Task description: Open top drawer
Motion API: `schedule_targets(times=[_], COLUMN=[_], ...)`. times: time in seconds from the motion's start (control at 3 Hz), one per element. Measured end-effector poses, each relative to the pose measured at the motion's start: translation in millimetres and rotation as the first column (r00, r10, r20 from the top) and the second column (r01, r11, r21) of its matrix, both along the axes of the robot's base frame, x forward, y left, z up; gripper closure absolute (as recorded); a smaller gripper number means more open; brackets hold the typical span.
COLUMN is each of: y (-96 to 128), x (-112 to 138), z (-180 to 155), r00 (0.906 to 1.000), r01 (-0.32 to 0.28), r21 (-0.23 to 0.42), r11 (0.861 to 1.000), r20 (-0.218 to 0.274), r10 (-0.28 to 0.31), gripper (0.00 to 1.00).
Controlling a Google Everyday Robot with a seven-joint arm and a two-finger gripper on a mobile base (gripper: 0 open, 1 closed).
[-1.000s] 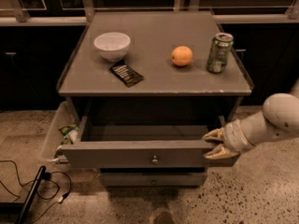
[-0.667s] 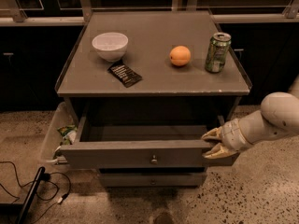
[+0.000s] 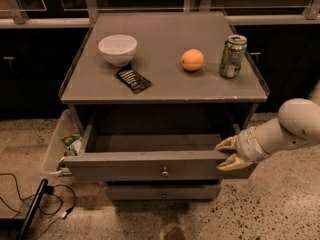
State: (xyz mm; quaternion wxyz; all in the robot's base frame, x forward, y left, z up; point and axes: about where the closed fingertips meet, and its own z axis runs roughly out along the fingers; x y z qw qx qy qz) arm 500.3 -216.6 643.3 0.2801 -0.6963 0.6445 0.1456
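Observation:
The top drawer (image 3: 150,165) is a wide grey wooden front with a small round metal knob (image 3: 164,172) at its centre. It stands pulled out from the grey cabinet (image 3: 165,84), and its shallow box shows bare inside. My gripper (image 3: 226,154) comes in from the right on a pale arm. Its two cream fingers (image 3: 227,144) straddle the right end of the drawer front, one above its top edge and one in front of its face. A narrower drawer front (image 3: 162,191) sits shut below.
On the cabinet top stand a white bowl (image 3: 118,49), a dark snack packet (image 3: 133,79), an orange (image 3: 192,60) and a green can (image 3: 232,56). A clear bin (image 3: 59,146) with wrappers stands at the left. Black cables (image 3: 35,204) lie on the speckled floor.
The drawer and my gripper keep the same relation. The view has not shifted, with the cabinet sitting in much the same place in the picture.

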Motion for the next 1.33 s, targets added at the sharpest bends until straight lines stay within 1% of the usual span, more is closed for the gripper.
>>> schedule_targets(times=[0.33, 0.67, 1.0, 1.33], y=[-7, -8, -13, -15], x=[-15, -17, -29, -34], z=[-14, -14, -15, -13], r00=[0.9984, 0.9982, 0.9975, 0.9971], r01=[0.002, 0.004, 0.012, 0.014], r21=[0.030, 0.031, 0.016, 0.005], r11=[1.000, 1.000, 1.000, 1.000], r20=[-0.056, -0.060, -0.070, -0.075], r10=[-0.001, -0.002, -0.010, -0.014], gripper=[0.12, 0.14, 0.38, 0.61])
